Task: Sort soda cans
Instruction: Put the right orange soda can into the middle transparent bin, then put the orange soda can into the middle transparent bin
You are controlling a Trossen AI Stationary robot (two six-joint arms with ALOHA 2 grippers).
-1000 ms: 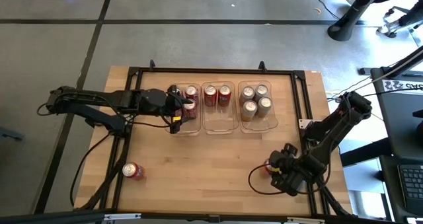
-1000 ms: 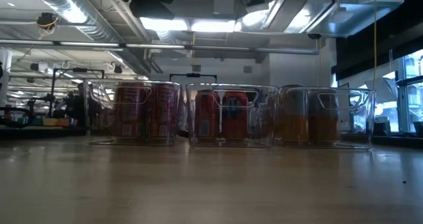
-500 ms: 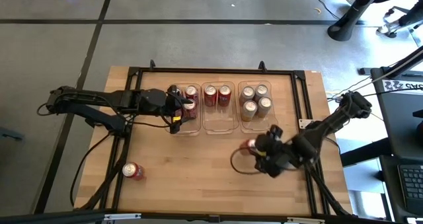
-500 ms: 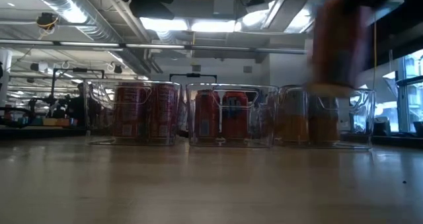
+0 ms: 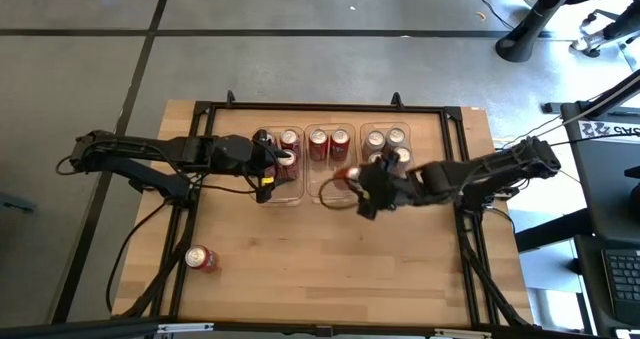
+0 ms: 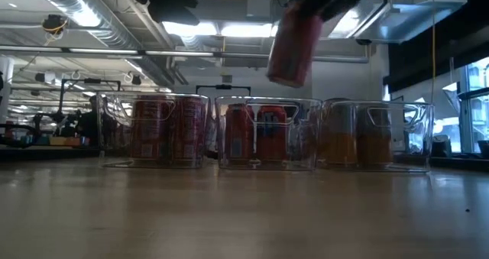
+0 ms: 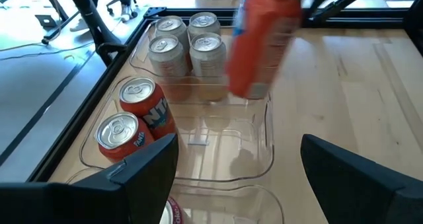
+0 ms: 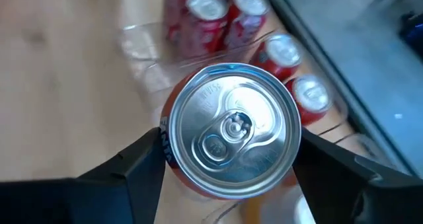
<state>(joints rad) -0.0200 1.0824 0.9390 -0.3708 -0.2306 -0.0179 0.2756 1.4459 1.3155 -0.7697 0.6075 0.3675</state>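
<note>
My right gripper [image 8: 231, 161] is shut on a red soda can [image 5: 347, 175] and holds it in the air over the near half of the middle clear tray [image 5: 333, 186]. Two red cans [image 5: 329, 140] stand in that tray's far half. The right tray holds several gold cans [image 5: 387, 149]. The left tray [image 5: 284, 191] holds red cans [image 5: 289, 140]. My left gripper [image 5: 269, 169] hovers open over the left tray, and its wrist view shows the carried can [image 7: 263, 42]. One more red can [image 5: 202, 259] stands upright near the table's near left corner. My right gripper pinches the red can between its two fingers [image 8: 135, 164], which sit on opposite sides of the can's upper body just below the silver top [image 8: 231, 125]. They come from above, pointing down. The can [image 6: 293, 46] hangs lifted clear above the trays and is tilted.
The three clear trays sit in a row along the far side of the table inside a black frame [image 5: 320, 107]. Bare wood [image 5: 330, 259] spreads across the near half. Cables run beside the right arm [image 5: 490, 174], and the left arm [image 5: 150, 154] reaches in from the table's left.
My right gripper has carried the red can from the table's near right corner up and toward the far left, and it now hangs above the middle tray. In the low view the can has come into sight high on the right and moved leftward.
</note>
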